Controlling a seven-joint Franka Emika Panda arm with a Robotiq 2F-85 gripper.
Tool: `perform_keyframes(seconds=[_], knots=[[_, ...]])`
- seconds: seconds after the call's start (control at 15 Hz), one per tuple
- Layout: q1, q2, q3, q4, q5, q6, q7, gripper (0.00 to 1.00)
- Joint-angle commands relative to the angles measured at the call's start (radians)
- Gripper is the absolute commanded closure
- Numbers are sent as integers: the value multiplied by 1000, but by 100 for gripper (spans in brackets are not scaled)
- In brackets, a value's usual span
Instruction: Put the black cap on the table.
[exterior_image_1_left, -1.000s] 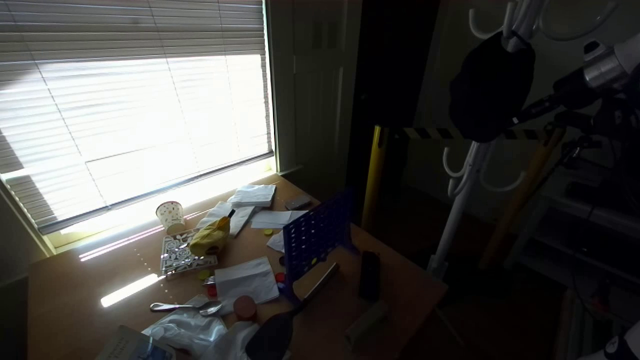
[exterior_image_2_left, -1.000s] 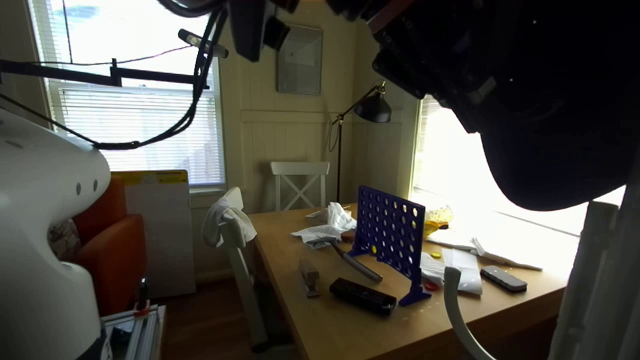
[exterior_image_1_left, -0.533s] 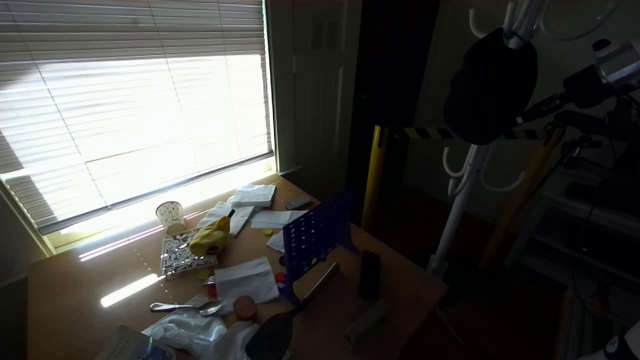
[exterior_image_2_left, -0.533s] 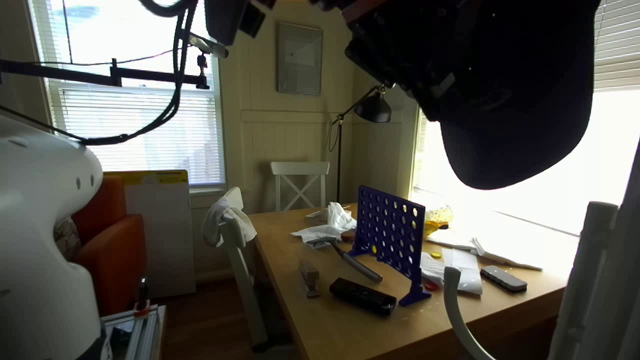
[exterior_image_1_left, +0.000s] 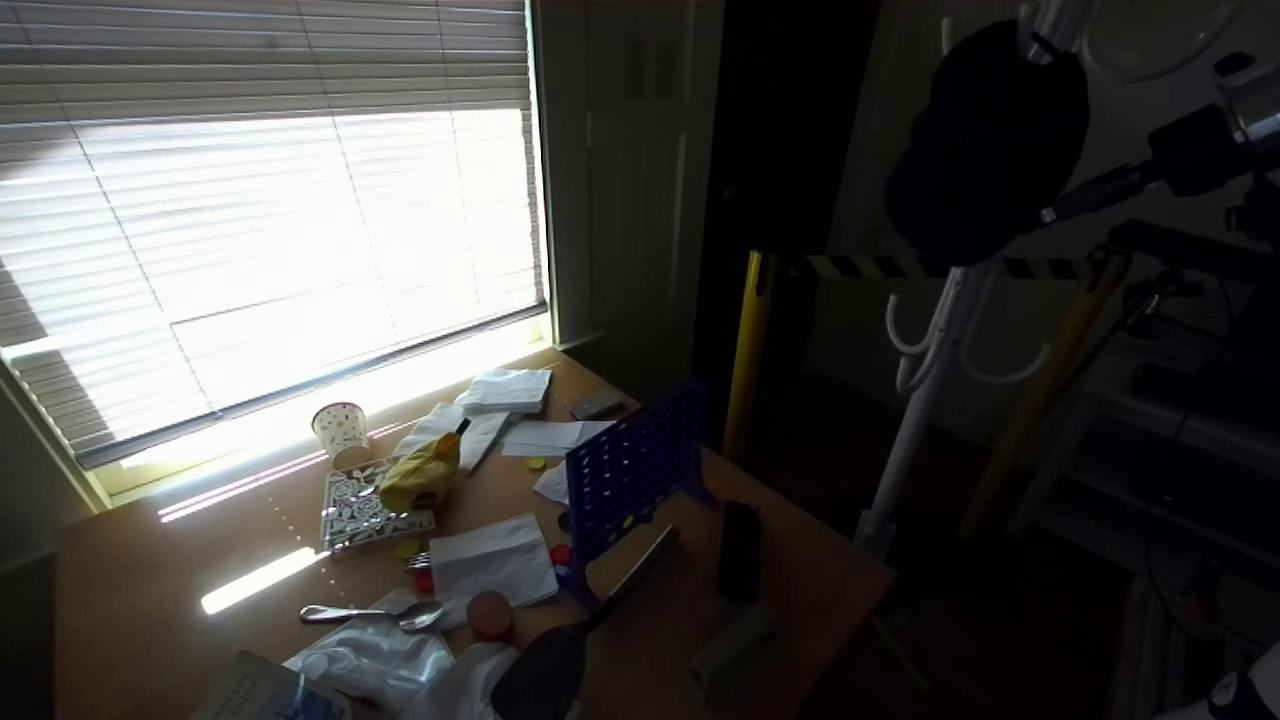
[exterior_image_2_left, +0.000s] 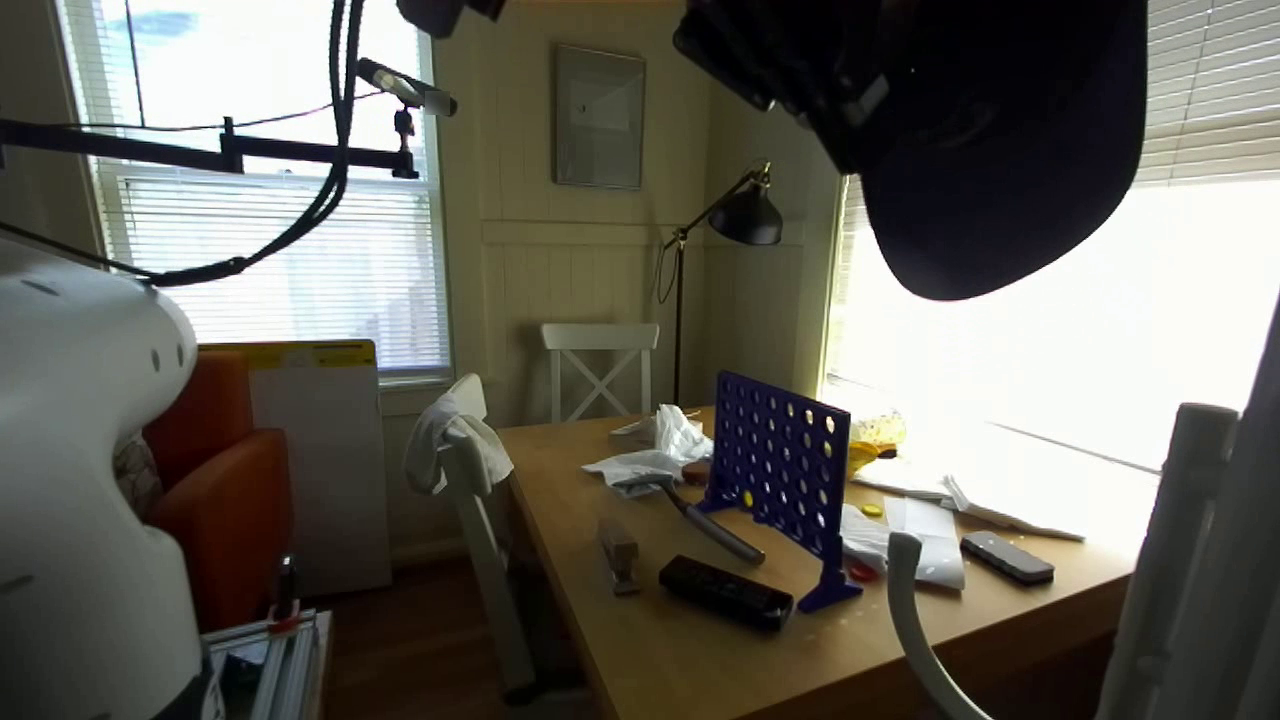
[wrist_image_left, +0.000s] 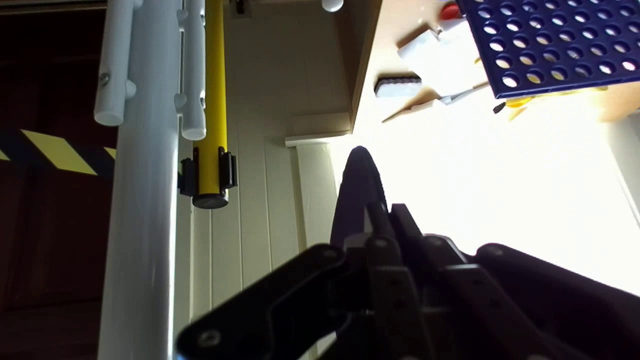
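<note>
- The black cap (exterior_image_1_left: 985, 150) is a dark, soft-looking dome, so deep in shadow that seams and folds hardly show; in an exterior view its broad, rounded lower end stands out sharply against the bright window (exterior_image_2_left: 1180, 320).
- It is up in the air beside the table (exterior_image_1_left: 150, 640) and well above its top, at the upper part of a white coat rack (exterior_image_1_left: 912, 430). Part of the rack shows at the cap's top; whether the two touch, I cannot tell.
- The gripper (wrist_image_left: 388, 210) is clenched on the cap: in the wrist view its two fingers stand almost together, and a narrow, tapering dark edge of the cap rises just beyond their tips.
- In both exterior views the fingertips meet the cap at its side, the rest of it spreading away from them.
- On the table a blue grid (exterior_image_2_left: 780, 470) with round holes stands upright, a black remote (exterior_image_2_left: 725, 592) lying near its foot.
- Farther off, a speckled cup (exterior_image_1_left: 343, 435) sits near the window, close to a crumpled yellow thing (exterior_image_1_left: 420, 475).
</note>
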Motion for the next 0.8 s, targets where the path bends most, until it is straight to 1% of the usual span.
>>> perform_keyframes(seconds=[0.0,0.4,0.73], knots=[[41,-37,-17,40,54,-51,-10,99],[81,-62,-33,64,94,-76,-19,99],[143,-85,-51,70,145,-60,-31,99]])
